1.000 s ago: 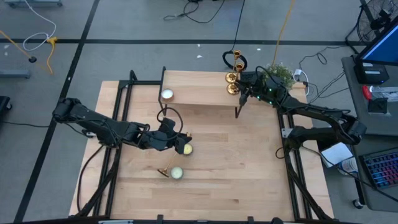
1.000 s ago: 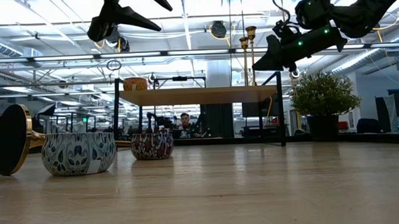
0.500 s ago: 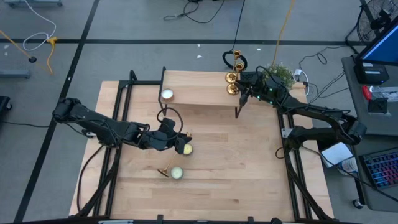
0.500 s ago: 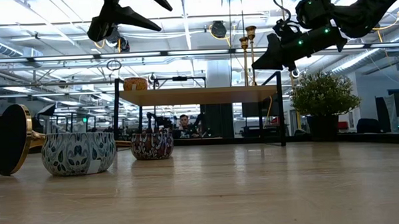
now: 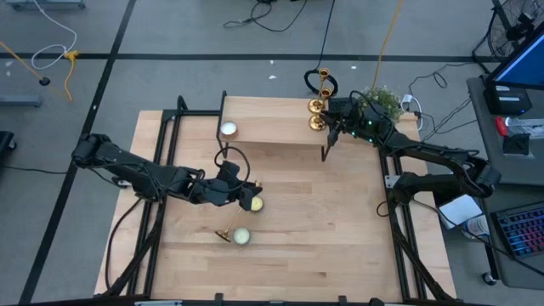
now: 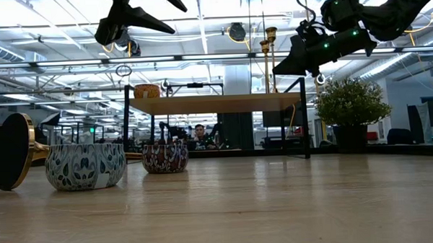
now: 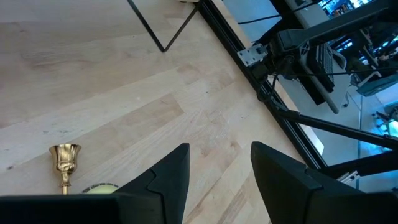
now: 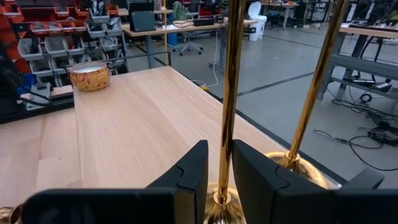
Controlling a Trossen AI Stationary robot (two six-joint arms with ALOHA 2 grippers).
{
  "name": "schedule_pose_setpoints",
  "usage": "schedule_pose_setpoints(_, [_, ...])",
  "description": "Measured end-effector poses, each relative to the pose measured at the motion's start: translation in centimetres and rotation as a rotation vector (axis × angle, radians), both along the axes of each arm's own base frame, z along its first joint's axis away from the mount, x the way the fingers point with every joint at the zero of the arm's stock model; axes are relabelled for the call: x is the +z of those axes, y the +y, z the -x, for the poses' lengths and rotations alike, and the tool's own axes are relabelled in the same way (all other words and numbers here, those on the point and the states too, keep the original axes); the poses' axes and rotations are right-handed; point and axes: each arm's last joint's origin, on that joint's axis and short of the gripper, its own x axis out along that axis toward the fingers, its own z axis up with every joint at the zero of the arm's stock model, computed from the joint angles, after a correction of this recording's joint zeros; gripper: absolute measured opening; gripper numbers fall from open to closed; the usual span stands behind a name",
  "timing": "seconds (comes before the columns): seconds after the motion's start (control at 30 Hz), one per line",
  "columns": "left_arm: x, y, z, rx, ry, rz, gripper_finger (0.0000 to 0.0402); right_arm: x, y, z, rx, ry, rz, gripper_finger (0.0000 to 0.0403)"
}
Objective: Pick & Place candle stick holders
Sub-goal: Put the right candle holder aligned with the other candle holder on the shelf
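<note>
right gripper (image 8: 217, 168) at raised light-wood shelf (image 5: 272, 123), narrow jaws closed around thin stem of tall shiny brass candlestick (image 8: 229, 99); base seems seated on shelf. second upright brass candlestick (image 8: 314, 87) just beside it. third brass candlestick (image 5: 223, 235) lies on its side on table beside pale round tin candle (image 5: 242, 236). left gripper (image 7: 217, 168) hovers above table near other tin, jaws part open, empty. step judged: placing second holder. next: release stem without tipping it, then fetch fallen one.
</note>
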Motion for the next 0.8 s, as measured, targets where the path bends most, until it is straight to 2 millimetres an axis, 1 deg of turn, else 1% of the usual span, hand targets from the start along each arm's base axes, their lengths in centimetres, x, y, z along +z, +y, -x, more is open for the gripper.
schedule_pose_setpoints(0.63, [0.0, 0.0, 0.0, 0.001, -0.001, 0.001, 0.0177, 0.2, -0.04, 0.0, -0.009, -0.015, 0.016, 0.007])
schedule_pose_setpoints(0.8, [0.0, 0.0, 0.0, -0.001, 0.001, -0.002, 0.0177, -0.1, -0.25, -0.16, -0.033, -0.004, 0.015, 0.007])
